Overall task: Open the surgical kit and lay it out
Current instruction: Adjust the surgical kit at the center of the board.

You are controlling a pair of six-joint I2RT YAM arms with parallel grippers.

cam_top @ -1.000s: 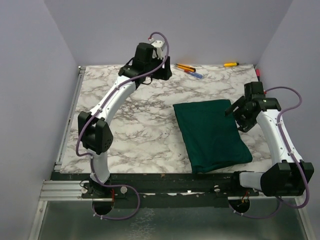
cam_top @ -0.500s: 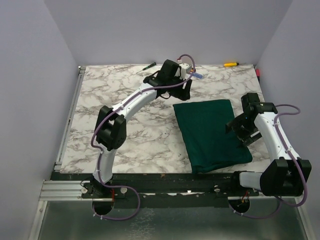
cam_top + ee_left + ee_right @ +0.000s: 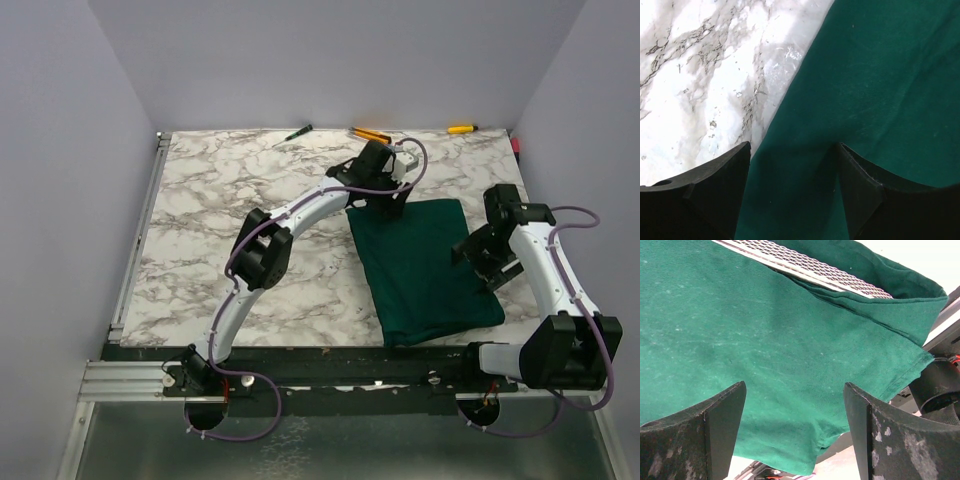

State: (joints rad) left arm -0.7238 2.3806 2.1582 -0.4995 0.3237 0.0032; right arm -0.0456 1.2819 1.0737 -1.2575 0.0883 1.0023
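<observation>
The surgical kit is a folded dark green cloth wrap (image 3: 425, 270) lying right of centre on the marble table. In the right wrist view the wrap (image 3: 765, 340) fills the frame and an edge of the silver wire-mesh tray (image 3: 810, 267) shows inside a fold. My left gripper (image 3: 385, 200) is open, low over the wrap's far left corner; its view shows the cloth (image 3: 880, 85) between its fingers (image 3: 715, 185). My right gripper (image 3: 480, 262) is open over the wrap's right edge. Clamps, tweezers and packets are hidden.
Loose tools lie along the far edge: a green-handled screwdriver (image 3: 298, 132), an orange-handled one (image 3: 370, 134) and a yellow-handled one (image 3: 462, 128). A pink item (image 3: 517, 145) sits at the far right corner. The table's metal rail (image 3: 300, 352) runs along the near edge.
My left arm has swung right from the far middle of the table and come down onto the wrap's far left corner. My right gripper has moved slightly back over the wrap's right edge.
</observation>
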